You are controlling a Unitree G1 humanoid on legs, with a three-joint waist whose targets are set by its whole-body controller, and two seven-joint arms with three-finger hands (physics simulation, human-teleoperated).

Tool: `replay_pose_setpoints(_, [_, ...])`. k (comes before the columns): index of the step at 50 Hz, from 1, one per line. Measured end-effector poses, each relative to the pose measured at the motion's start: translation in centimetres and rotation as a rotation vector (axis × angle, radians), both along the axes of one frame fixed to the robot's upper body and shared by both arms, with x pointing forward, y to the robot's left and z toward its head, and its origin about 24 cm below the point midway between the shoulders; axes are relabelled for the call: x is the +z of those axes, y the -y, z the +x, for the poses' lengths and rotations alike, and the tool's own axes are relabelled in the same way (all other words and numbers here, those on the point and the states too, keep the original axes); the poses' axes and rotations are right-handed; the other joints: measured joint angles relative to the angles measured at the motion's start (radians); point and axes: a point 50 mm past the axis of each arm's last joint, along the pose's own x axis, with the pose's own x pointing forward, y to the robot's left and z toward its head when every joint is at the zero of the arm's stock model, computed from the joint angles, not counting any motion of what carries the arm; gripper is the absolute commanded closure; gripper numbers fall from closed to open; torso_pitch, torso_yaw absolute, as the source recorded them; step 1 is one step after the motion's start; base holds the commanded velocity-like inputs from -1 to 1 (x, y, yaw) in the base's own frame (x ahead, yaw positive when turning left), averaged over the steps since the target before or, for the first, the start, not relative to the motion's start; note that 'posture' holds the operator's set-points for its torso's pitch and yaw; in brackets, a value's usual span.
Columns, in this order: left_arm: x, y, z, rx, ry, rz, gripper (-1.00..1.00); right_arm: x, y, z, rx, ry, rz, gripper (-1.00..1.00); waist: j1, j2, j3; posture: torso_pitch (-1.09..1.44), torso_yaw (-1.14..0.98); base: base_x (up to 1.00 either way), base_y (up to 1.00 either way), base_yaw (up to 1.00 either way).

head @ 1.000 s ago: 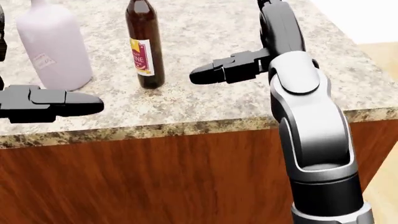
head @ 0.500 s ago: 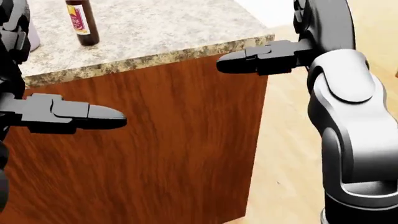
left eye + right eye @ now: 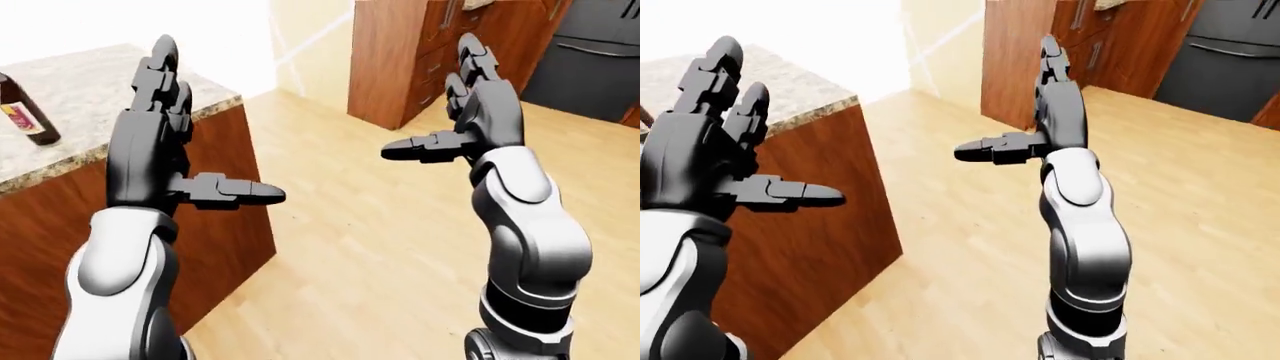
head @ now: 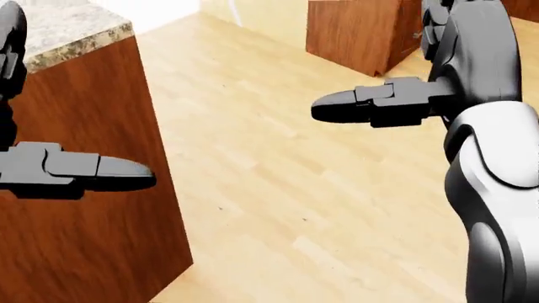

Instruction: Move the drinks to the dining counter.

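A dark brown bottle (image 3: 24,112) with a yellow-and-red label stands upright on the speckled granite counter (image 3: 95,94) at the far left of the left-eye view. No other drink shows. My left hand (image 3: 205,127) is raised beside the counter's corner, fingers up and thumb out, open and holding nothing. My right hand (image 3: 430,97) is raised the same way over the floor, open, far from the bottle.
The counter's red-brown wooden side (image 4: 84,240) fills the lower left of the head view. Light wooden floor (image 3: 350,247) spreads to the right. Brown cabinets (image 3: 400,60) and a dark fridge (image 3: 590,60) stand at the top.
The whole picture has swung right: the camera turned away from the counter. The bottles slid off to the left and the pale bottle left view. Both hands stay open and empty.
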Motion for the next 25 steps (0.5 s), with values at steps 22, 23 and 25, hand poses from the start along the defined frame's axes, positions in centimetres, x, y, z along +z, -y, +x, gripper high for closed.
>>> replay_pose_setpoints(22, [0.7, -1.0, -0.7, 0.047, 0.030, -0.015, -1.00, 0.1, -2.4, -0.1, 0.093, 0.009, -0.037, -1.00, 0.046, 0.038, 0.016, 0.00, 0.00, 0.00, 0.00, -1.00])
replay_pose_setpoints(23, [0.8, -1.0, -0.8, 0.046, 0.035, -0.015, -1.00, 0.2, -2.5, -0.1, 0.096, 0.013, -0.039, -1.00, 0.046, 0.024, 0.013, 0.00, 0.00, 0.00, 0.00, -1.00])
replay_pose_setpoints(25, [1.1, -0.9, -0.8, 0.039, 0.048, -0.015, -1.00, 0.4, -2.5, -0.1, 0.096, 0.018, -0.044, -1.00, 0.037, -0.002, 0.006, 0.00, 0.00, 0.00, 0.00, -1.00])
